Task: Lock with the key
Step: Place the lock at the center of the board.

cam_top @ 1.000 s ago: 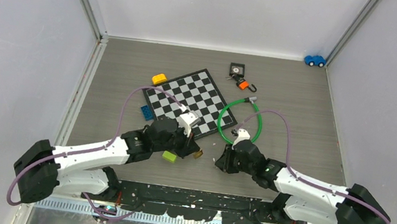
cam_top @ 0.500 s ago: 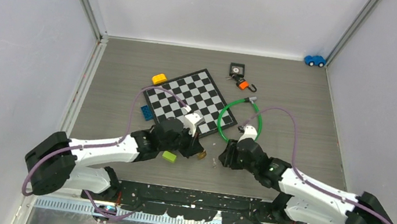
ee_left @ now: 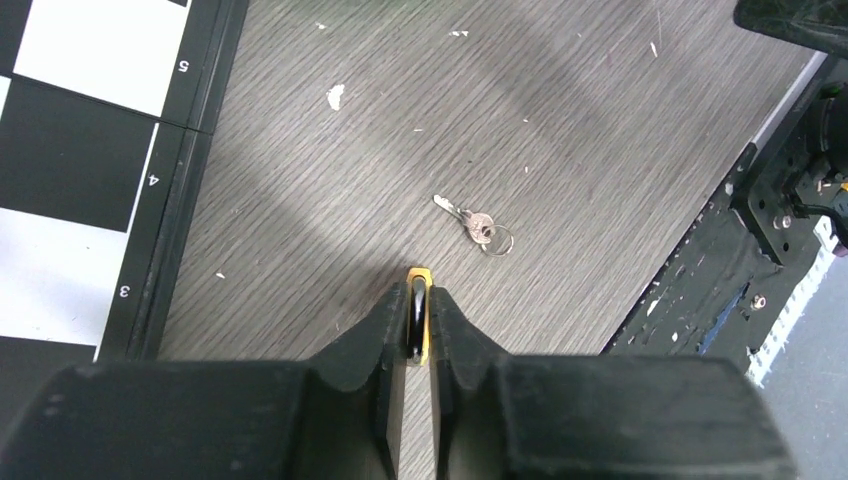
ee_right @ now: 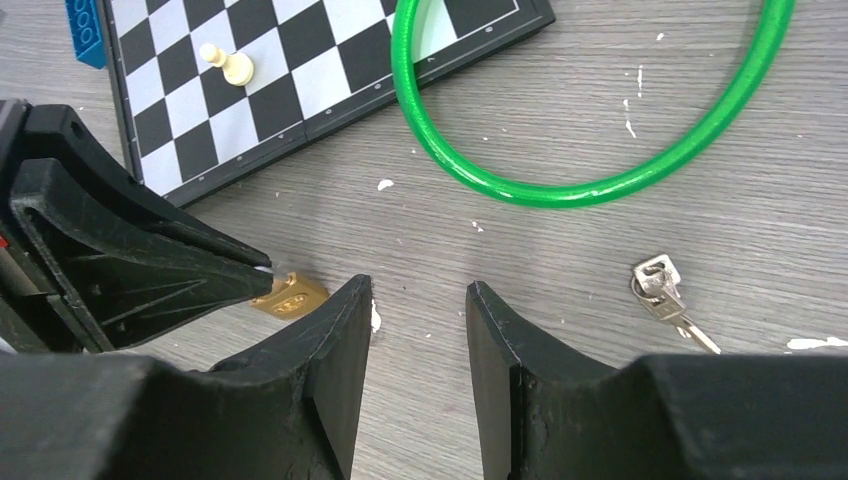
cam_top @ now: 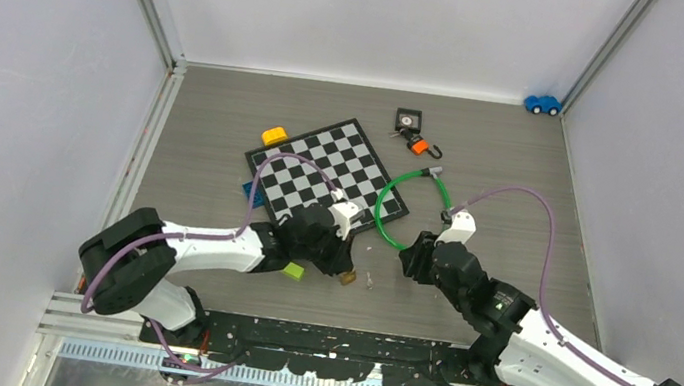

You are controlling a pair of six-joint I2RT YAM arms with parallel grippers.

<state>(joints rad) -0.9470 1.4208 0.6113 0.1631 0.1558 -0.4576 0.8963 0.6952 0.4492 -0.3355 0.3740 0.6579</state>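
L gripper (ee_left: 416,318) clamped on brass padlock (ee_left: 419,280), low over table (ee_left: 560,120). The key (ee_right: 662,288) lies loose on the wood nearby, not picked up. R gripper (ee_right: 418,296) part open, empty, near it. Est. early stage: key grab, insertion, turn all left.

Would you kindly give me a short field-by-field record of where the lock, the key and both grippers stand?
left gripper: shut on padlock, low over table
padlock: gold, pinched edge-on
key: flat on table, on a small ring, apart from both grippers
right gripper: open, empty, above table
green cable loop: on table, overlapping chessboard corner
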